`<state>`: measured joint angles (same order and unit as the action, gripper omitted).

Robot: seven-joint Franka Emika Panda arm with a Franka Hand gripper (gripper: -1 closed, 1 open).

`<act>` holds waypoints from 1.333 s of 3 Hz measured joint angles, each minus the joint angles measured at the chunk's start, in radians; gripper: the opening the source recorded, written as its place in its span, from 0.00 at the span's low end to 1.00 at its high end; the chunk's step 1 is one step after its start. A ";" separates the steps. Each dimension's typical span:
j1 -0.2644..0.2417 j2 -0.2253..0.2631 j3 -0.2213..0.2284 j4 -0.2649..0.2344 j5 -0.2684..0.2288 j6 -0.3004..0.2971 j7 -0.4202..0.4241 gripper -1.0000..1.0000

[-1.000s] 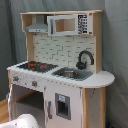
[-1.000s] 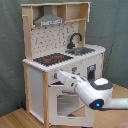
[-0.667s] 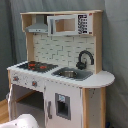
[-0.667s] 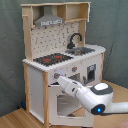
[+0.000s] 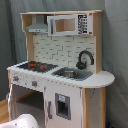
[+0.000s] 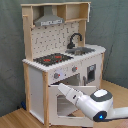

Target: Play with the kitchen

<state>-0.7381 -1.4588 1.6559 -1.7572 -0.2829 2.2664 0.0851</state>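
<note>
The kitchen (image 6: 62, 55) stands whole, its oven front partly hidden by the arm (image 6: 87, 102); gripper state unclear.

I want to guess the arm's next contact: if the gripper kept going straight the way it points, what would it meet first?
In the second exterior view the arm points up-left at the toy kitchen's lower front. It would likely meet the oven front below the knobs first, though its tip isn't clearly shown and depth is uncertain.
</note>
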 joint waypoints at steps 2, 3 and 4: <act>-0.027 0.000 0.014 -0.038 0.067 0.175 0.120 1.00; -0.032 0.000 0.014 -0.088 0.074 0.267 0.180 1.00; -0.024 0.000 0.014 -0.155 0.074 0.361 0.237 1.00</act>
<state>-0.7620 -1.4586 1.6703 -1.9125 -0.2091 2.6276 0.3226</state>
